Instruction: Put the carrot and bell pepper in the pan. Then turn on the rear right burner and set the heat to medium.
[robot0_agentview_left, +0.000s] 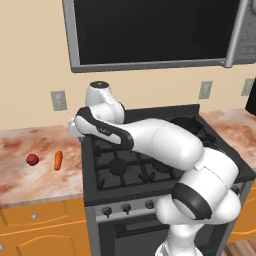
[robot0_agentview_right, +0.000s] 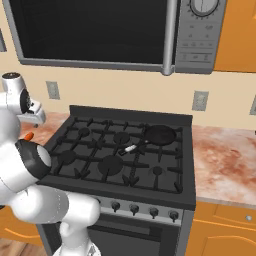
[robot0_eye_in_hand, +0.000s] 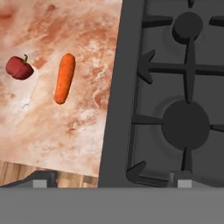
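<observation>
the carrot (robot0_eye_in_hand: 64, 78) is showing plain orange, the bell pepper (robot0_eye_in_hand: 19, 68) dark red. the bench (robot0_agentview_left: 30, 180) is wearing a mottled pink-brown marble pattern (paler in patches). the stove (robot0_agentview_right: 125, 155) is showing black, as is the pan (robot0_agentview_right: 160, 134), its handle pale grey-white. the cabinets (robot0_agentview_left: 40, 227) are glowing orange.

The carrot (robot0_agentview_left: 58, 160), a short orange tapered stick, lies flat on the marbled surface left of the stove. Near it, on the side away from the stove and not touching it, sits the pepper (robot0_agentview_left: 32, 159), a small dark red lump with a thin stem. The pan (robot0_agentview_right: 160, 135), shallow, round and black, rests on the rear right burner (robot0_agentview_right: 162, 131), and its pale handle points toward the stove's middle.
</observation>
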